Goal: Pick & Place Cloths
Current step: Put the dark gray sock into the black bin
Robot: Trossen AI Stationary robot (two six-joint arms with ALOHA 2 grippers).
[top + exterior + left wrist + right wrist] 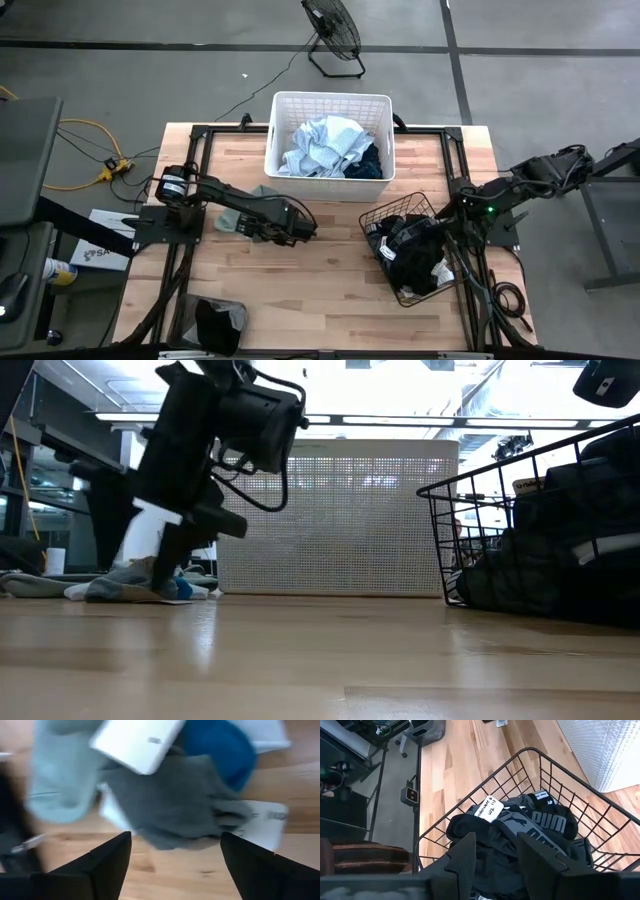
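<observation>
I have the left gripper (172, 865) low over the small pile of cloths (243, 212) on the left half of the table (330, 285), just left of the white basket's (331, 140) near corner. Its fingers (107, 860) stand apart, with a grey cloth (175, 805) between and just beyond them; a pale green cloth (55, 775) and a blue item (220, 745) lie beside it, with white tags (137, 742) on top.

Step in hand, as I judge it: grasp one cloth from this pile.

1. I centre the open fingers over the thickest fold of the grey cloth, not over a tag; a stiff tag would likely slip out.
2. I descend until the fingertips nearly touch the wood, so that they close around fabric and not above it.
3. I close fully, then lift straight up and check that the neighbouring cloths fall away.

More cloths already lie in the white basket, light blue (320, 145) and dark navy (368, 160). Black cloths (520, 830) fill the wire basket (375, 215) on the right. The right gripper (495, 850) waits above them, fingers parted and holding nothing.
</observation>
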